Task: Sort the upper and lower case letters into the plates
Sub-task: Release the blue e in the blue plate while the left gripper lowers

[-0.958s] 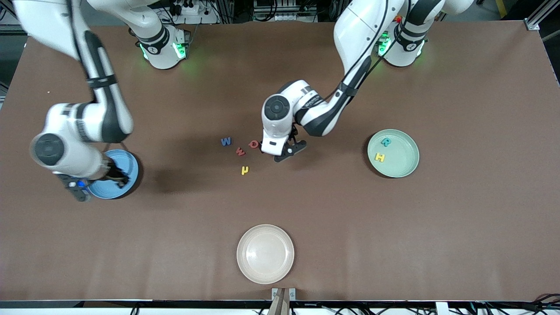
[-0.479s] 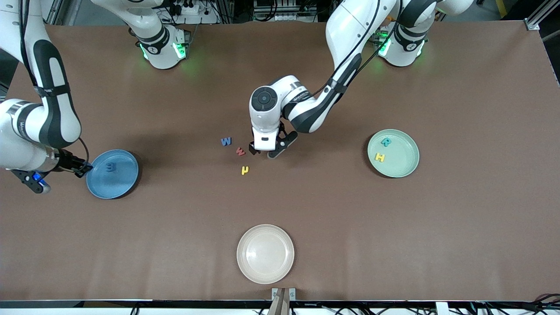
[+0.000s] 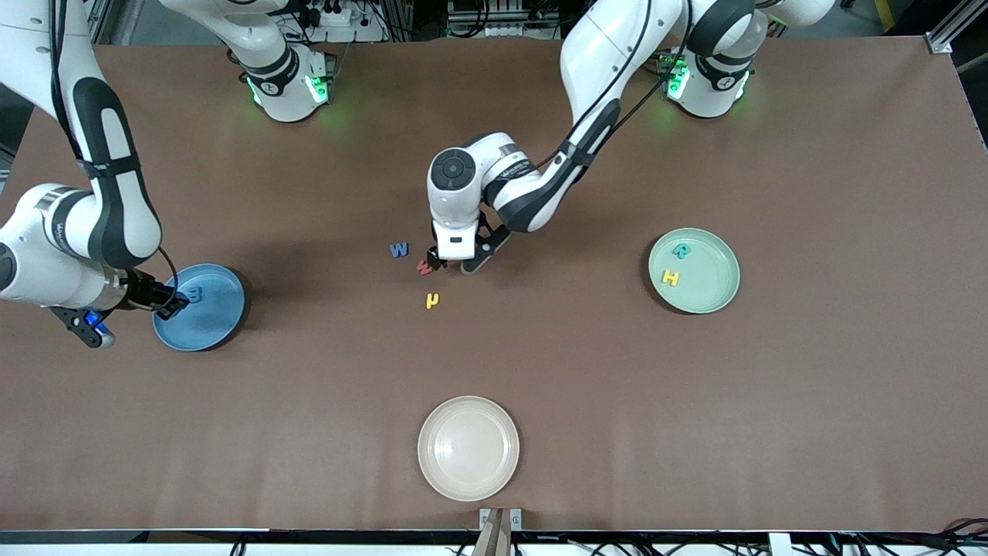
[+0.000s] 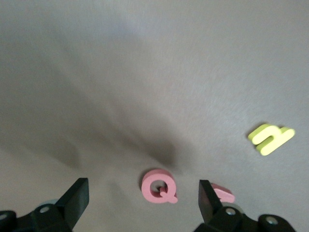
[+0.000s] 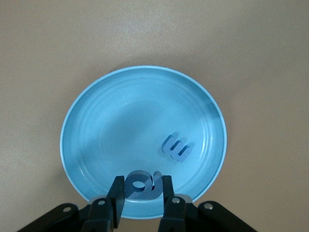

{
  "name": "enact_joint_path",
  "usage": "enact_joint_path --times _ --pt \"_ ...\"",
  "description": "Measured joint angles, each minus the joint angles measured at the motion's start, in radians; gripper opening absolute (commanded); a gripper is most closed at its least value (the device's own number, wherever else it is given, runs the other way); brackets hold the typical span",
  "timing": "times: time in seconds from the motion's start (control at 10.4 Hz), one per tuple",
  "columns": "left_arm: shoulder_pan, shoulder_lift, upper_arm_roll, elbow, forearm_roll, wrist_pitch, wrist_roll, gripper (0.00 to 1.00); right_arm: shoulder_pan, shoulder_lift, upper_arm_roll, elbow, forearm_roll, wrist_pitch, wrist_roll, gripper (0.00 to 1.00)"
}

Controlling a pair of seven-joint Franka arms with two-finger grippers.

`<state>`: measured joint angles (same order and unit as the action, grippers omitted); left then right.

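The left gripper [image 3: 451,265] sits low at the centre of the front view over the loose letters, its fingers [image 4: 76,199] spread wide apart and holding nothing; in the left wrist view the red Q [image 4: 159,186], pink-toned there, flat and thick-edged with a round counter and short tail, lies on the bare table between the two fingers and touches neither. A red w [image 3: 424,267] lies just beside that gripper toward the right arm's end of the table, partly hidden by it. A blue W [image 3: 399,249] lies beside the red w, slightly higher in the frame. A yellow n-like letter [image 3: 432,300] lies lower in the frame, nearer the camera. The right gripper [image 3: 171,303] is at the left edge of the front view over the rim of the bright blue plate [image 3: 220,324]; its fingers are clamped on a small blue e [image 5: 142,184], held upright above the plate's inner rim. A blue m [image 5: 177,147] lies flat inside that plate. The pale mint green plate [image 3: 714,289], at centre right of the frame, holds a teal R [image 3: 680,250] and a yellow H [image 3: 670,276], apart from each other. A cream-white plate [image 3: 468,448] sits at bottom centre.
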<state>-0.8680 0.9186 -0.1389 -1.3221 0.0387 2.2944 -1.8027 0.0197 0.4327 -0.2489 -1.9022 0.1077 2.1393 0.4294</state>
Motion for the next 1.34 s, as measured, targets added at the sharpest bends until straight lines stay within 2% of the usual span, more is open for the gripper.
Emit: enact_joint_path --times 0.96,1.05,1.25,1.34 --pt "-0.014 0.065 0.008 0.045 0.0 0.025 -0.061 1.0 0.028 0.046 0.001 0.007 0.062 0.005 0.001 1.0" --pt "-0.015 0.066 0.008 0.046 0.0 0.025 -0.061 0.9 0.029 0.047 0.001 0.007 0.062 0.006 0.001 1.0" --pt "-0.017 0.066 0.008 0.048 0.0 0.023 -0.062 0.78 0.034 0.048 0.001 0.007 0.063 0.006 0.001 1.0" --pt "-0.019 0.066 0.008 0.049 0.0 0.024 -0.062 0.64 0.036 0.048 0.001 0.007 0.063 0.006 0.001 1.0"
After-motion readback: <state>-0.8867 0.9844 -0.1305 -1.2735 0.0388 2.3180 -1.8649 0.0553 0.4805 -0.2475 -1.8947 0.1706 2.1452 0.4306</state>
